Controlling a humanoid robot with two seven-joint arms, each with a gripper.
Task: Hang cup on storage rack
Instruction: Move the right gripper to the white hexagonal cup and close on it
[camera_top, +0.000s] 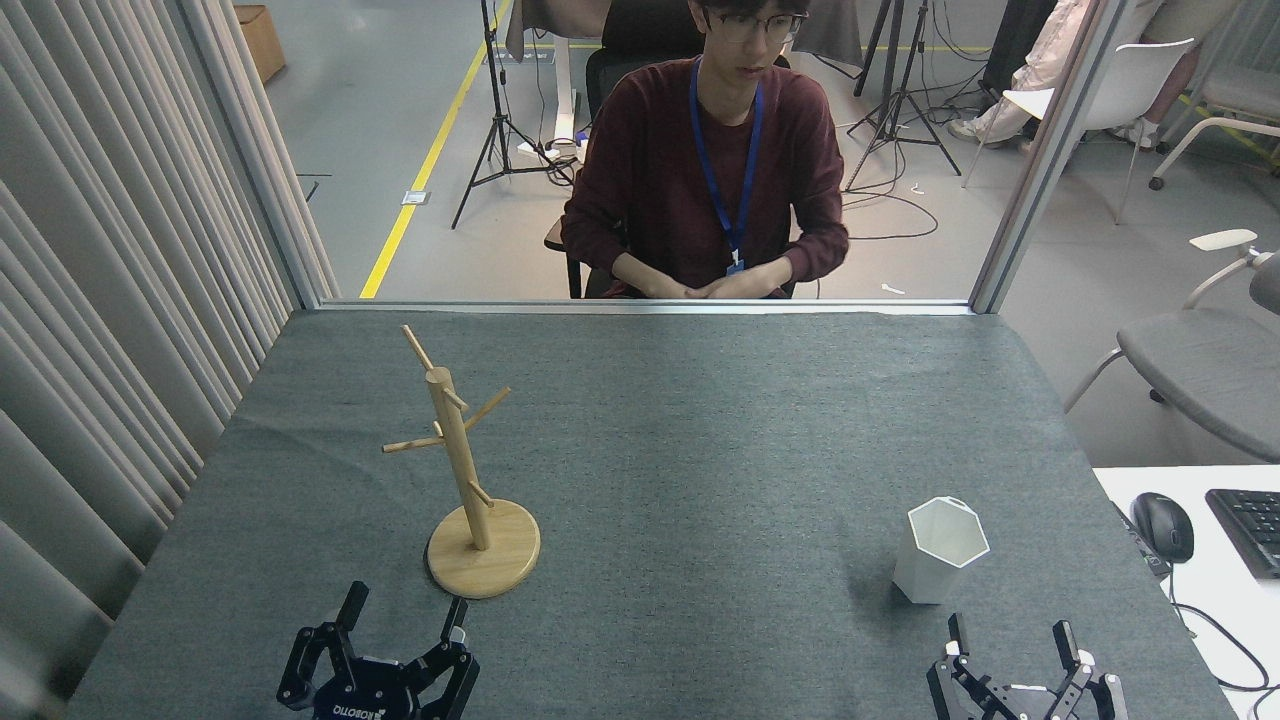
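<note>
Head view over a grey tabletop (700, 450); the rack (468, 480), a pale wooden pole with thin angled pegs on a round disc base, stands upright on the left half, its pegs bare; the cup (938, 550), white and hexagonal with tapering sides, stands upright and mouth-up on the right half, well apart from the rack, with a small tab at its far rim. Left tool (402, 618), black, at the lower left edge, just in front of the rack's base and not touching it; its two fingers are spread wide and hold nothing. Right tool (1010, 638), at the lower right edge, near the cup on its near side but clear of it; its fingers are likewise spread apart and empty. Beyond the far edge of the tabletop a person (705, 170) in a dark red top with a blue lanyard sits facing the robot, hands together; a curtain (110, 250) hangs along the left side; to the right, a white desk carries a mouse (1164, 526) and a keyboard (1250, 530); tripods and chairs stand on the floor behind.
</note>
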